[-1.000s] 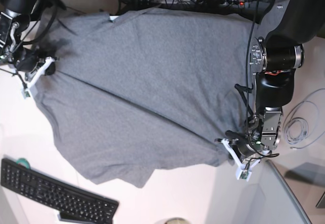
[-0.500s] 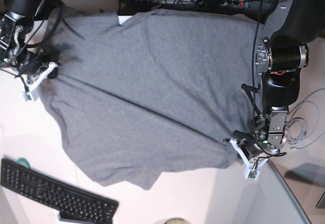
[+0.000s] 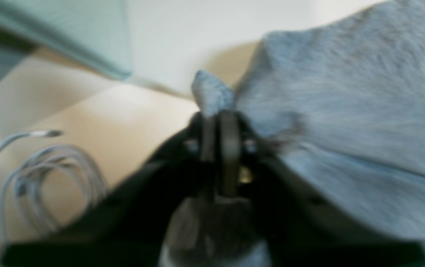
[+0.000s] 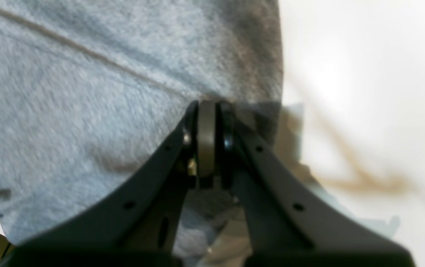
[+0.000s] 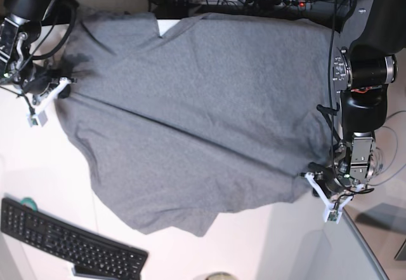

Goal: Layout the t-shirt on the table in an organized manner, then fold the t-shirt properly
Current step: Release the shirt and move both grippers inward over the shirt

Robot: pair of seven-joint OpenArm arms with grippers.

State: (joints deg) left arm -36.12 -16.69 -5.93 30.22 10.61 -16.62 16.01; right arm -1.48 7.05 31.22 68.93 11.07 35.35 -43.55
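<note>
Across the last second the t-shirt [image 5: 190, 115] slid toward the frame's right on the table [image 5: 38, 166], stretched between 2 grippers, the right gripper [image 5: 43, 96] pinching its upper-left edge and the left gripper [image 5: 320, 188] gripping its lower-right corner, so spreading seemed underway.

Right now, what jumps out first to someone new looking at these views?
The big grey t-shirt spread across the white table, stretched between two arms in the base view. The right pincer is shut on the shirt's edge at the base view's left; the left pincer has a bunched corner of cloth between its jaws near the table's right edge. A black keyboard sits at the lower left.
</note>
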